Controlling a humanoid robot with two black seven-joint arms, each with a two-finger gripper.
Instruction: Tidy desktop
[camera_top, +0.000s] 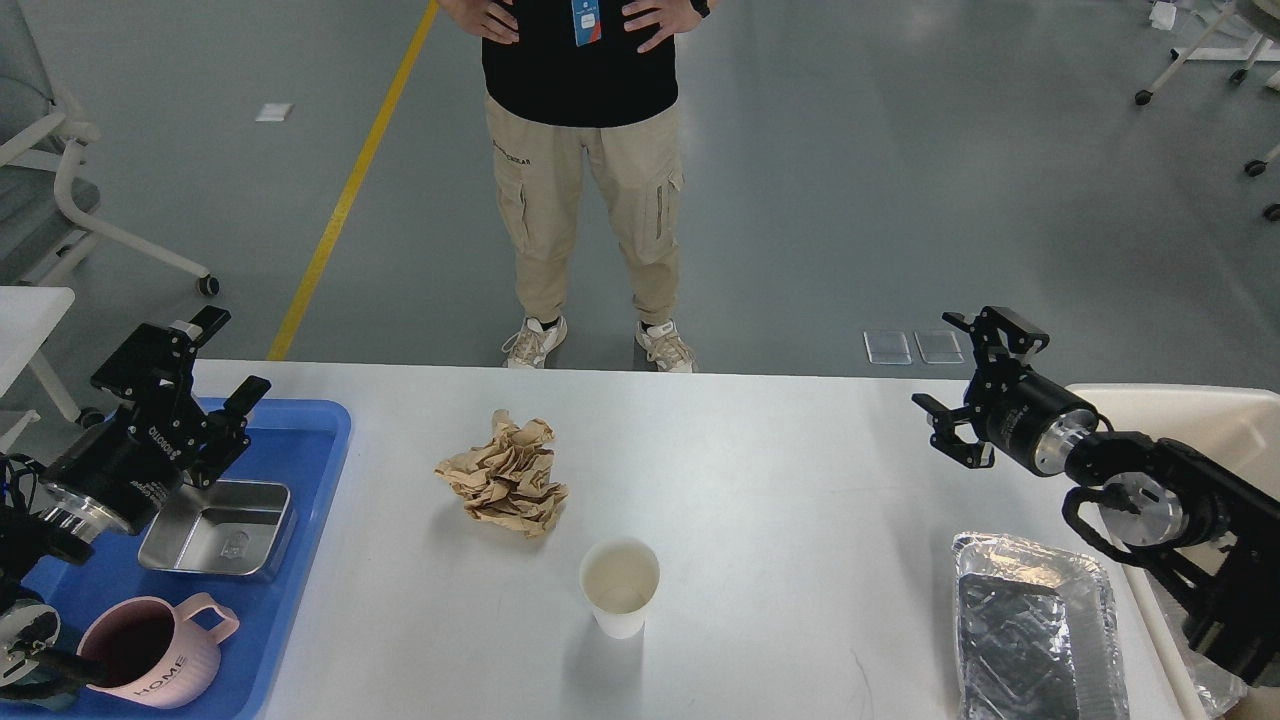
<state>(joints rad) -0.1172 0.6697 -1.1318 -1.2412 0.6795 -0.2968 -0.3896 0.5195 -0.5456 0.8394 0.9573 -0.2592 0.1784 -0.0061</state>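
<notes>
White surface (760, 480) fills the lower half of my view, running from the blue tray on the left to the beige bin on the right. On my far left, my left tool (205, 368) hangs above the back edge of the blue tray (300, 520). Its two fingers are spread apart and there is nothing between them. The tray sits on the left end of the surface. Inside it is a shiny metal box (218, 527), just below my left tool. Nearer to me in the tray is a pink mug (150, 655) with the word HOME on its side, standing upright.

Near the middle of the surface lies a ball of crumpled brown paper (508, 477). A little to its right and closer to me stands a white paper cup (619, 585), upright and with its mouth facing up. The cup and the paper are near each other but not touching.

Behind the surface a person (585, 170) in tan pants and a black shirt stands on the gray floor.

Toward the right, a silver foil tray (1035, 625) rests at the near right part of the surface. My right tool (975, 385) hangs over the far right part, with its fingers spread and nothing in them. The beige bin (1170, 410) stands just past the right edge.
</notes>
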